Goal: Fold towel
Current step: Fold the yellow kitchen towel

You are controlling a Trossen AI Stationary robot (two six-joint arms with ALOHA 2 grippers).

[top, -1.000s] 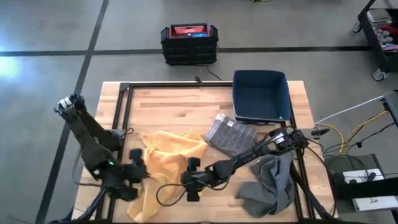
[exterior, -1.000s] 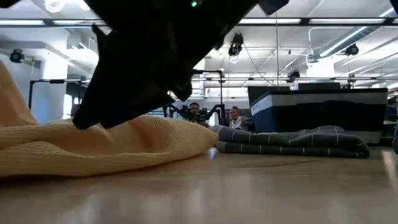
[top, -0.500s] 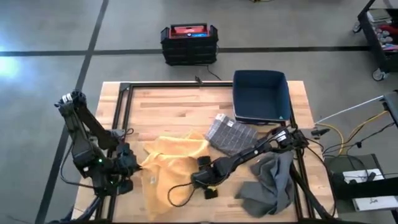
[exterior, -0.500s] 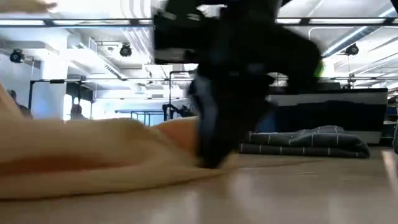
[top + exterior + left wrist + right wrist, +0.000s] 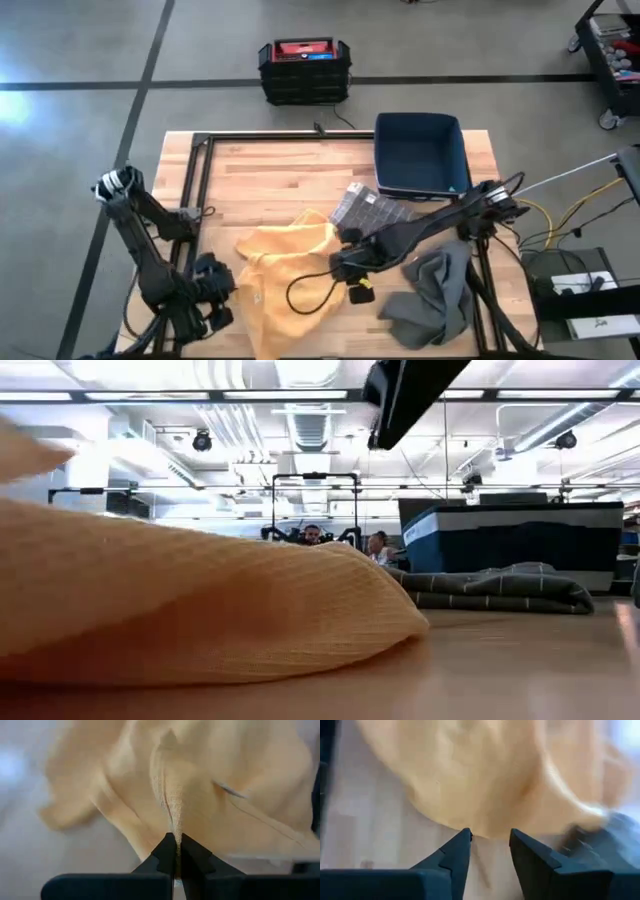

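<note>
I have the left gripper (image 5: 174, 851) pinching a ridge of the crumpled yellow knit towel (image 5: 285, 275) at the wooden table's (image 5: 280, 175) near edge. My right gripper (image 5: 490, 842), fingers spread, hovers at the towel's right border. I judge we're spreading it flat; next, the right needs a corner. Beyond lies a folded grey checked cloth (image 5: 372, 215).

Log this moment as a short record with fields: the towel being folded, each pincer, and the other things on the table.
towel in work: yellow towel, crumpled on the wooden table
left pincer: shut on a fold of the yellow towel
right pincer: open, at the yellow towel's edge, gripping nothing
other cloths: checked grey towel, folded; plain grey towel, crumpled
container: blue bin at the table's far side
</note>
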